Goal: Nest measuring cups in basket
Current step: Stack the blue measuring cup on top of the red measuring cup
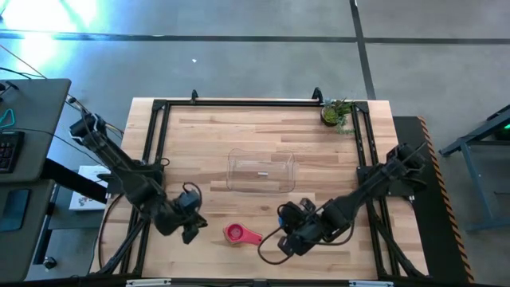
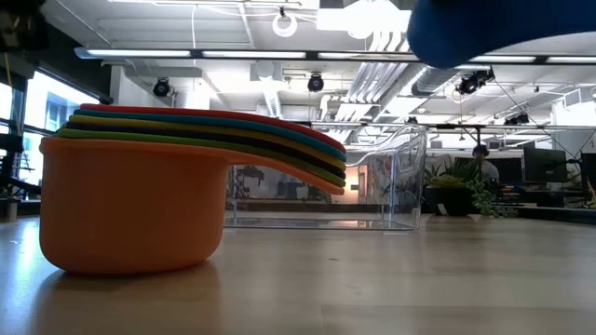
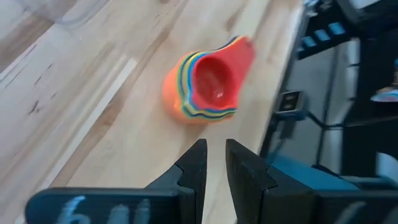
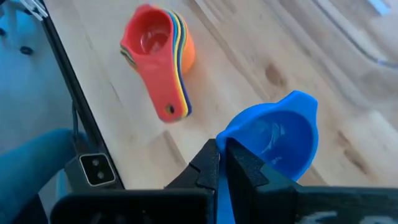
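Note:
A nested stack of measuring cups (image 1: 239,233) stands on its orange outer bowl (image 2: 130,205) near the table's near edge, coral cup innermost (image 3: 211,84), handles fanned together. My left gripper (image 1: 191,229) hovers just left of the stack with its fingers (image 3: 214,163) narrowly open and touching nothing. My right gripper (image 1: 287,237), right of the stack, is shut on a blue measuring cup (image 4: 277,138), which also shows high up in the low view (image 2: 494,28). The clear basket (image 1: 261,171) sits at mid-table with no cups in it. My right gripper holds the blue cup by its handle, pinched between the two fingers. The fingers themselves hide the exact place of contact. The cup is lifted clear of the table, with its hollow open toward the wrist camera.
A small potted plant (image 1: 336,113) stands at the far right corner. A black frame rail (image 1: 255,102) runs along the table's edges. Bare wood (image 1: 263,211) lies between the basket and the stack.

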